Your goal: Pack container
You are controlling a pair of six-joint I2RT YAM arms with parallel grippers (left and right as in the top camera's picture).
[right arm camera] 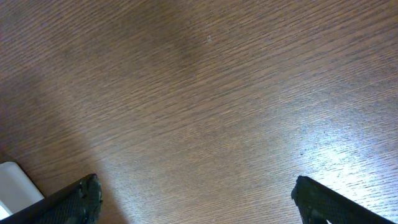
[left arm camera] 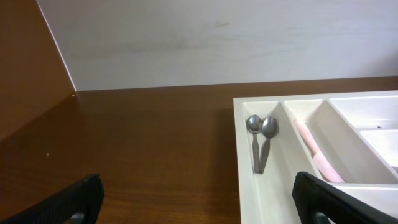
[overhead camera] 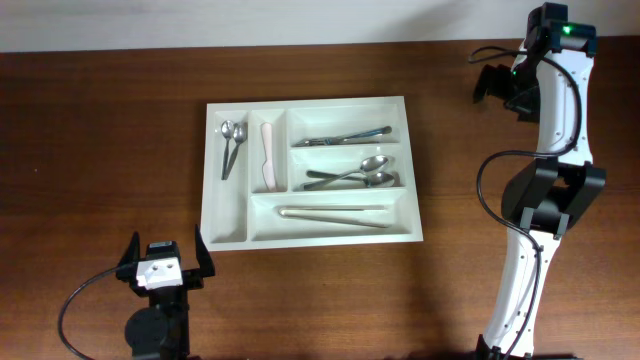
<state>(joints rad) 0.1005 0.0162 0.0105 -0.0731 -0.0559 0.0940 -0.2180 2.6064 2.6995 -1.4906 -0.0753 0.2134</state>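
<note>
Your left gripper sits nearest, just below the lower left corner of the white plastic cutlery tray. Its jaws are spread wide and hold nothing.

The tray lies on the dark brown wooden table, and every piece I can see is already inside it:
- Far left slot: two small steel teaspoons.
- Next slot: a pale pink knife-like utensil.
- Upper right section: slim steel cutlery.
- Section below that: two large steel spoons.
- Bottom section: two long steel pieces.

No loose cutlery shows on the wood around the tray, so the packing looks complete. Scan the tray's surroundings before you commit either arm. If nothing turns up, keep both arms high and away from the rim so you don't nudge the tray.

Beyond the tray's upper right corner, well apart from it, your right gripper hangs wide open and empty over bare wood.
</note>
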